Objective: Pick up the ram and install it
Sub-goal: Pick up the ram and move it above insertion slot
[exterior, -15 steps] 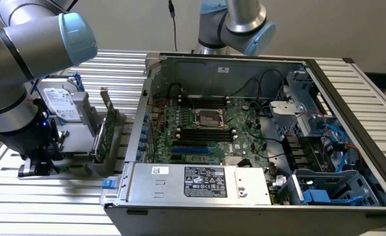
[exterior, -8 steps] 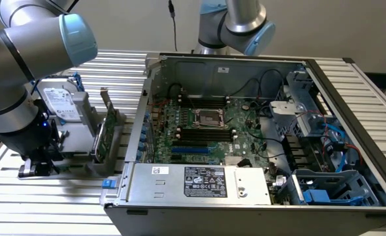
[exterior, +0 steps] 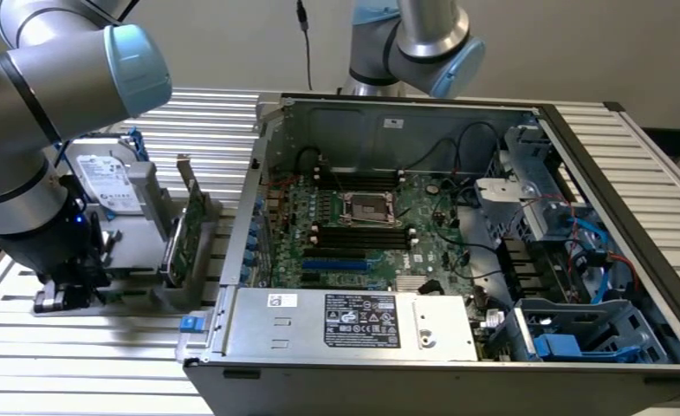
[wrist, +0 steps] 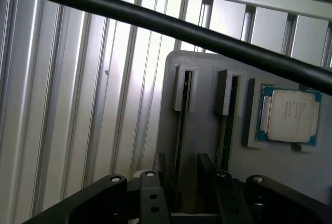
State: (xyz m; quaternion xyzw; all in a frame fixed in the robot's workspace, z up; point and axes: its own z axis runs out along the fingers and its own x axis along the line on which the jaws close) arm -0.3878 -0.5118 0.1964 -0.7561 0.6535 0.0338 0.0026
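Wrist view tells me my pincer (wrist: 185, 185) hangs spread astride the ram (wrist: 179, 130), which stands on edge in a grey holder (wrist: 202, 110), presumably so both faces are free to grip, on the bench (exterior: 86, 364) at the exterior view's left of the computer case (exterior: 456, 217).

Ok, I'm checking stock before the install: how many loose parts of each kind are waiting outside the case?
ram: 2
CPU: 1
hard drive: 1
green card with bracket: 1
Total: 5
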